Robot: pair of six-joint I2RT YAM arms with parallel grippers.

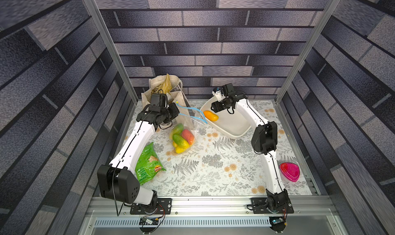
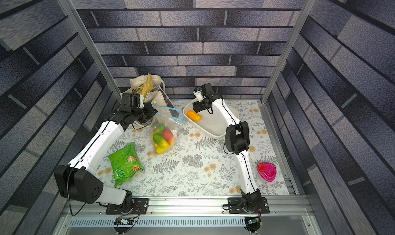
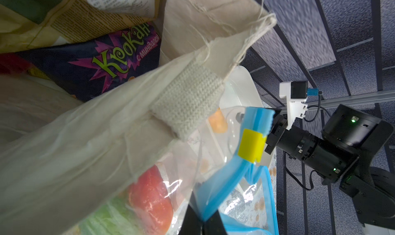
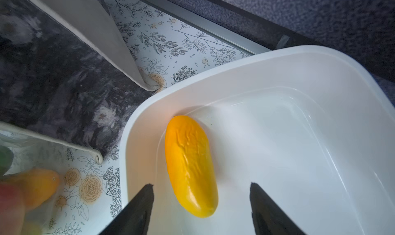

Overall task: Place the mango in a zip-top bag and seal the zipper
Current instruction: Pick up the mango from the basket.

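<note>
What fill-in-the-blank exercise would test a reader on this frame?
1. The mango lies in the ____ tub.
2. The right gripper faces the mango with its jaws ____.
3. The left gripper is ____ on the zipper.
4. The slider on the zipper is coloured ____.

Missing words: white; open; shut; yellow.
</note>
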